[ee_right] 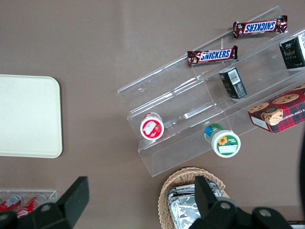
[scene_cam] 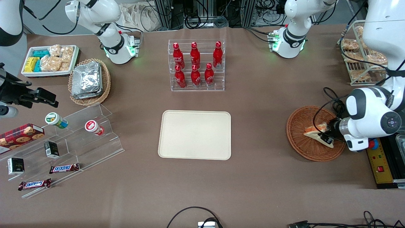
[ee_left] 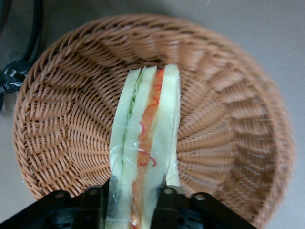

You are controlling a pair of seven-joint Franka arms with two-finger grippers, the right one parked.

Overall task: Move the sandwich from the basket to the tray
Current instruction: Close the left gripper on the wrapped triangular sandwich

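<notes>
The sandwich, a wrapped wedge of pale bread with orange and green filling, stands on edge in the reddish-brown woven basket toward the working arm's end of the table. My gripper reaches into the basket and is shut on the sandwich, one black finger on each flat side. The cream-beige tray lies flat at the table's middle with nothing on it.
A clear rack of red bottles stands farther from the camera than the tray. A wire rack of bagged bread stands near the basket. A black cable loops by the basket's rim. Toward the parked arm's end are acrylic steps with snacks and a tan basket of foil packets.
</notes>
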